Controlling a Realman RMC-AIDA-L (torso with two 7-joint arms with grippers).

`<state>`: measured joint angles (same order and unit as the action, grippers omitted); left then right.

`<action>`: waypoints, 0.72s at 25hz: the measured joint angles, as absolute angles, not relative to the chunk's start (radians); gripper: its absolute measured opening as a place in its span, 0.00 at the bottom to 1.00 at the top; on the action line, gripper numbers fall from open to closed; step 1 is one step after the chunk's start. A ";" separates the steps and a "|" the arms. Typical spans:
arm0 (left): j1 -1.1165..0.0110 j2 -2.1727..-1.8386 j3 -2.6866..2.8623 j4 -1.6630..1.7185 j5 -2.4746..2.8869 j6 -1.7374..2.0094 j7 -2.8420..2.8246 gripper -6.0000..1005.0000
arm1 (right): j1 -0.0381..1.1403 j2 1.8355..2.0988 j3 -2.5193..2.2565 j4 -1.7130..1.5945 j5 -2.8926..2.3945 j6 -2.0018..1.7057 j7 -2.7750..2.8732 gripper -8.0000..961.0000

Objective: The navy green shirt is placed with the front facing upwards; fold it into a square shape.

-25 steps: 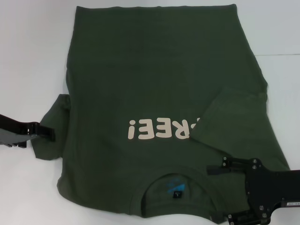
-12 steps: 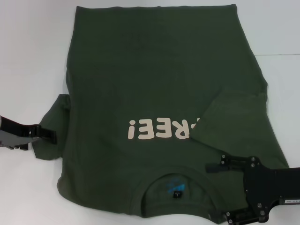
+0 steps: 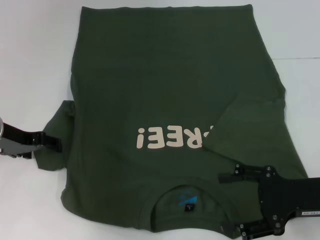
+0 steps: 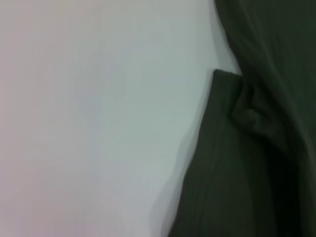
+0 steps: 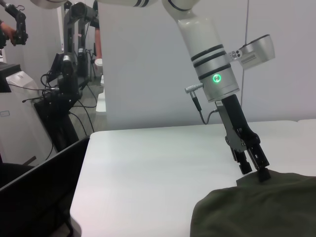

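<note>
The navy green shirt (image 3: pixel 165 90) lies front up on the white table, its cream letters (image 3: pixel 172 137) upside down to me and its collar with the blue label (image 3: pixel 187 200) at the near edge. One sleeve (image 3: pixel 245 125) is folded in over the chest. The other sleeve (image 3: pixel 55 130) still sticks out, and my left gripper (image 3: pixel 52 145) is open at its edge; the right wrist view shows those fingers (image 5: pixel 254 165) apart at the cloth (image 5: pixel 256 207). My right gripper (image 3: pixel 235 204) stands open over the shoulder beside the collar.
White table (image 3: pixel 30 60) surrounds the shirt on both sides and beyond the hem. The left wrist view shows the sleeve's edge (image 4: pixel 232 148) against bare table (image 4: pixel 98 118). Off the table stand equipment racks and cables (image 5: pixel 64 98).
Both arms have barely moved. The left gripper's tip stays at the sleeve edge, and the shirt has not visibly moved.
</note>
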<state>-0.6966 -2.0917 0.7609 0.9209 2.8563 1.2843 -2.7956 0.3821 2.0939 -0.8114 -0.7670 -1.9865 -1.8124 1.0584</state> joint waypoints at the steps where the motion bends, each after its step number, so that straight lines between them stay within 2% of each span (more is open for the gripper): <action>1: -0.698 -2.091 0.761 0.918 2.856 1.283 -2.795 0.87 | 0.382 2.094 -0.811 -0.767 -1.987 -1.811 1.058 0.97; 18: -0.707 -2.086 0.773 0.900 2.856 1.271 -2.784 0.73 | 0.385 2.092 -0.811 -0.771 -1.980 -1.801 1.058 0.92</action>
<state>-0.7068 -2.0861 0.7728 0.9003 2.8563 1.2709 -2.7843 0.3851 2.0923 -0.8114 -0.7709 -1.9800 -1.8005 1.0584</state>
